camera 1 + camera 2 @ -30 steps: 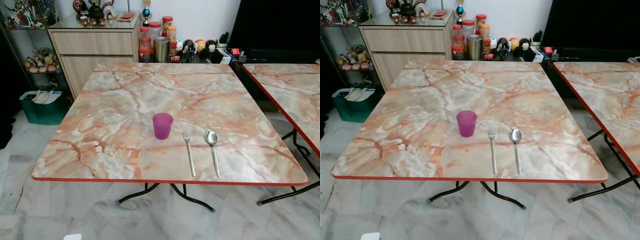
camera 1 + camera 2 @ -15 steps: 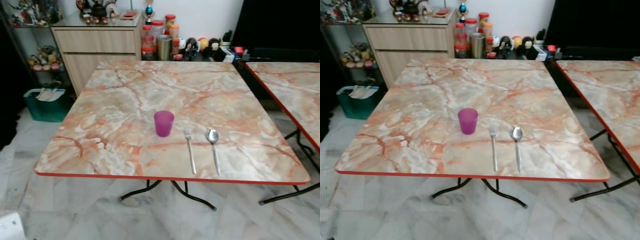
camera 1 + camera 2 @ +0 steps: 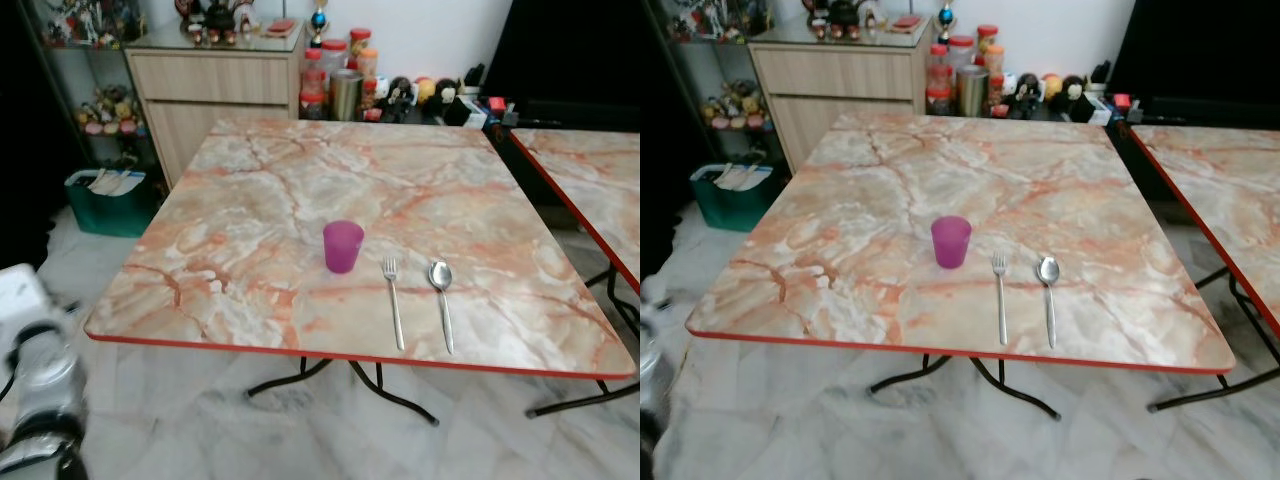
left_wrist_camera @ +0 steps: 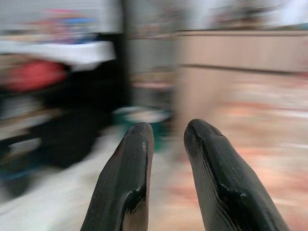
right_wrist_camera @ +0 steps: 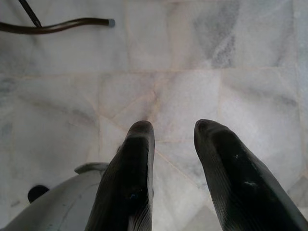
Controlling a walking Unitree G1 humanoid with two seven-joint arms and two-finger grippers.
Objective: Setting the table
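A purple cup (image 3: 343,246) stands upright on the marble-patterned table (image 3: 250,240), toward its near edge. To the cup's right a fork (image 3: 393,305) and a spoon (image 3: 441,300) lie side by side, handles toward me. My silver left arm (image 3: 35,380) shows blurred at the lower left, below the table's near left corner. In the blurred left wrist view the left gripper (image 4: 168,132) is open, holding nothing, facing the cabinet and the green bin. The right gripper (image 5: 174,127) hangs over the marble floor, open, with nothing between its fingers.
A second marble table (image 3: 590,180) stands close on the right, with a narrow gap between the two. Behind are a wooden cabinet (image 3: 215,90), jars and figurines (image 3: 345,85) and a green bin (image 3: 110,195) on the floor. Black metal table legs (image 3: 340,375) spread underneath.
The camera has shifted, so the whole scene sits further right in the picture. My left arm has come into sight at the lower left. Cup, fork and spoon keep their places.
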